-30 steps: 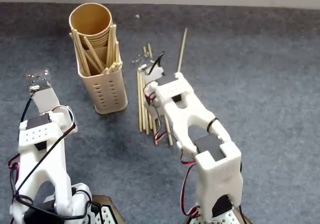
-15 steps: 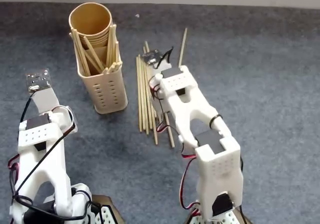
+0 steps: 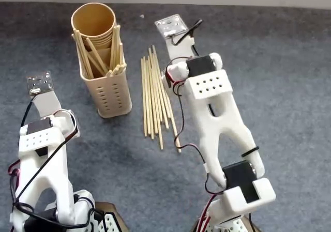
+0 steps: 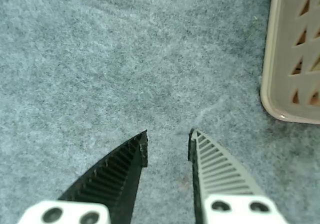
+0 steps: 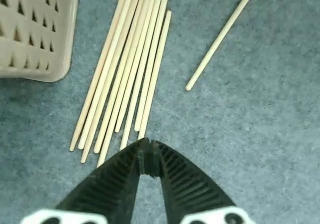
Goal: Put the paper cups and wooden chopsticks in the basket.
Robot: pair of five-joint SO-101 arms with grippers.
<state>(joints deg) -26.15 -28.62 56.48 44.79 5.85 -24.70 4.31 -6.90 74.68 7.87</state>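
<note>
The cups point(image 3: 93, 20) and some chopsticks point(image 3: 95, 53) stand in the basket point(image 3: 106, 95); a bundle point(image 3: 153, 100) and one stray stick point(image 5: 222, 34) lie on the carpet nearby, not yet loaded. The right gripper point(image 5: 148, 160) is closed and empty; the left gripper point(image 4: 167, 144) is slightly parted, empty

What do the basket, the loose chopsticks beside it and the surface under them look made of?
The basket is likely moulded plastic, beige and smooth; its wall has rows of clean-edged slots. The loose chopsticks are pale, matte, straight sticks, probably bare wood or bamboo; the grain is too fine to see. The surface looks like grey-blue short-pile carpet or felt, fuzzy and mottled up close.
</note>
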